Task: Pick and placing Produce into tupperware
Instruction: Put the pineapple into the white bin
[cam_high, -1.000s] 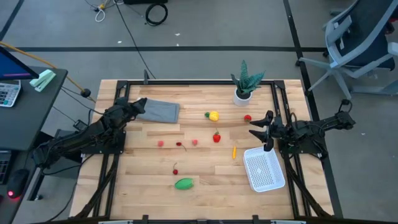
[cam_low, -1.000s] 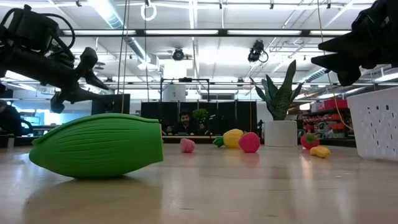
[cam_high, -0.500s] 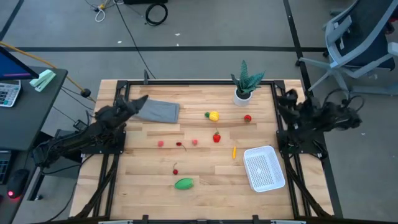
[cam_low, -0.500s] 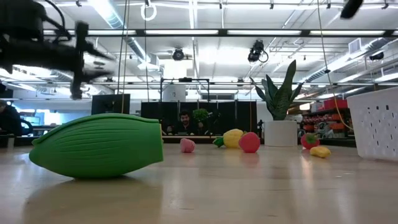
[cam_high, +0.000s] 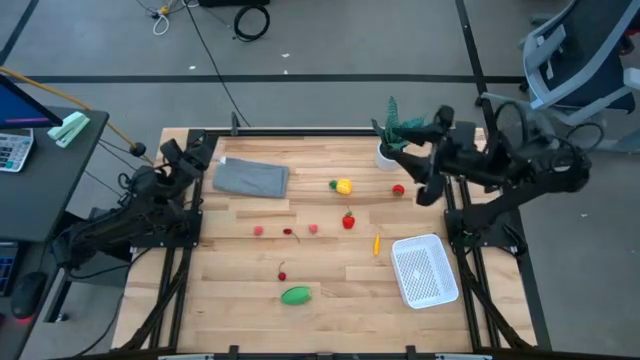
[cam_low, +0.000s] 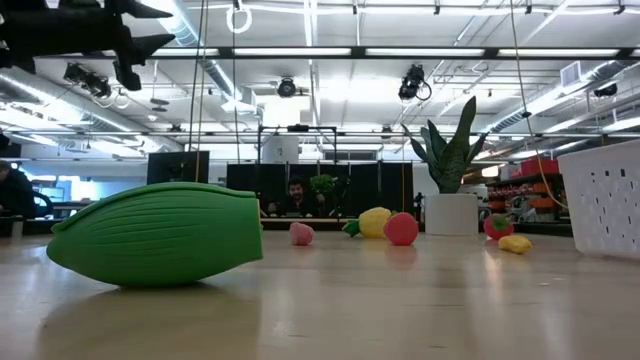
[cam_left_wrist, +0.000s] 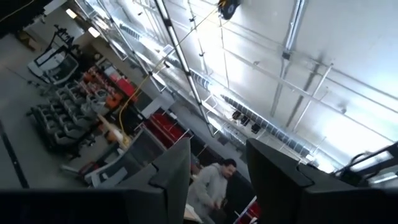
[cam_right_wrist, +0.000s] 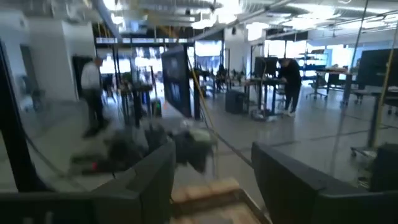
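The produce lies scattered on the wooden table: a green oval piece (cam_high: 296, 295) (cam_low: 160, 233), a yellow one (cam_high: 344, 186), red ones (cam_high: 348, 221) (cam_high: 398, 189), pink ones (cam_high: 258, 231) and a small orange one (cam_high: 376, 243). The white tupperware basket (cam_high: 426, 270) (cam_low: 605, 210) stands by the right edge and holds nothing that I can see. My left gripper (cam_high: 195, 155) (cam_left_wrist: 217, 168) is open, raised over the far left corner. My right gripper (cam_high: 428, 156) (cam_right_wrist: 214, 168) is open, high in the air beside the potted plant.
A grey folded cloth (cam_high: 252, 178) lies near the far left corner. A spiky potted plant (cam_high: 392, 135) stands at the far edge, close to my right gripper. Black frame rails run along the table's edges. People show in the room beyond.
My left gripper has drawn back from over the grey cloth toward the far left corner and risen. My right gripper has left its place above the basket, pulled toward the right edge, then swung up and toward the plant at the far edge. No produce has moved.
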